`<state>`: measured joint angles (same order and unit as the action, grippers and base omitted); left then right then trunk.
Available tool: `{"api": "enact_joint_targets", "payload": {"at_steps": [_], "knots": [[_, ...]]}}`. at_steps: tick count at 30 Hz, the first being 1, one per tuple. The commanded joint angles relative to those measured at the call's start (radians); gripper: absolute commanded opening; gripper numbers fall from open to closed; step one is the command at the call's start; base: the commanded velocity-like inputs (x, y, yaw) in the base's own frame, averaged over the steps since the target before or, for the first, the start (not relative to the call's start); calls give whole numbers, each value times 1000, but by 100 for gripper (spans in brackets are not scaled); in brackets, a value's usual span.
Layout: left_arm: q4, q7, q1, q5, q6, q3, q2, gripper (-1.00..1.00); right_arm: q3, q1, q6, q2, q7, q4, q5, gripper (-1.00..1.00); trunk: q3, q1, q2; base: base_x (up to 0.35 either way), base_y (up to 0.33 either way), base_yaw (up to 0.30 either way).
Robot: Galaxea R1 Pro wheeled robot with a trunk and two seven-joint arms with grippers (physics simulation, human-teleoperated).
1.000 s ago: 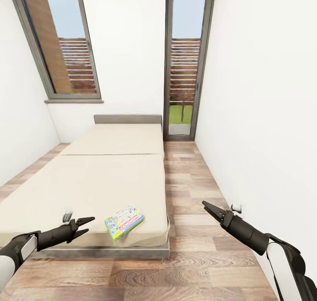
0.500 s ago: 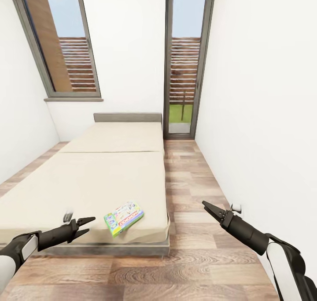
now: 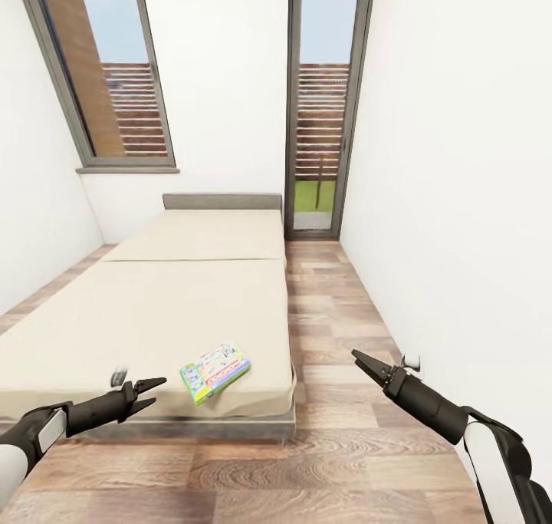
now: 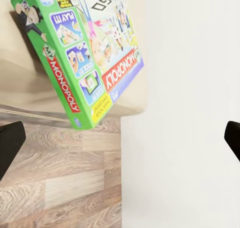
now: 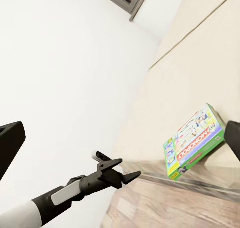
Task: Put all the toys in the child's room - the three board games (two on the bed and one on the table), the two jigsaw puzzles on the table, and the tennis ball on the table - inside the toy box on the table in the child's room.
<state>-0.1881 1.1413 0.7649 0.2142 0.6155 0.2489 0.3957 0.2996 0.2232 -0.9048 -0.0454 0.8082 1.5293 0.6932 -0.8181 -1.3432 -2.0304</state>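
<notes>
Left pincer (image 3: 150, 392) open beside the Monopoly box (image 3: 215, 372).
It hung empty, the right pincer (image 3: 366, 363) open; the box lay at the bed's (image 3: 192, 309) foot corner, looking light, stiff and slick — best pinched across a thin edge.

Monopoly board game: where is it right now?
In the head view the Monopoly board game lies flat on the bed, near its foot-end right corner, between the left gripper and the right gripper, touched by neither.
</notes>
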Motion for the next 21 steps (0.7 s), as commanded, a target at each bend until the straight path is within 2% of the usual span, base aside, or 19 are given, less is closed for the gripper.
{"api": "enact_joint_targets", "payload": {"at_steps": [1, 21], "knots": [[0, 1, 1, 6, 8, -2, 0, 100, 1, 1, -5, 0, 3, 0, 0, 100, -4, -4, -8, 0, 0, 0], [-1, 0, 1, 5, 7, -5, -1, 100, 1, 1, -4, 2, 2, 0, 0, 100, -67, -80, -148, 0, 0, 0]]}}
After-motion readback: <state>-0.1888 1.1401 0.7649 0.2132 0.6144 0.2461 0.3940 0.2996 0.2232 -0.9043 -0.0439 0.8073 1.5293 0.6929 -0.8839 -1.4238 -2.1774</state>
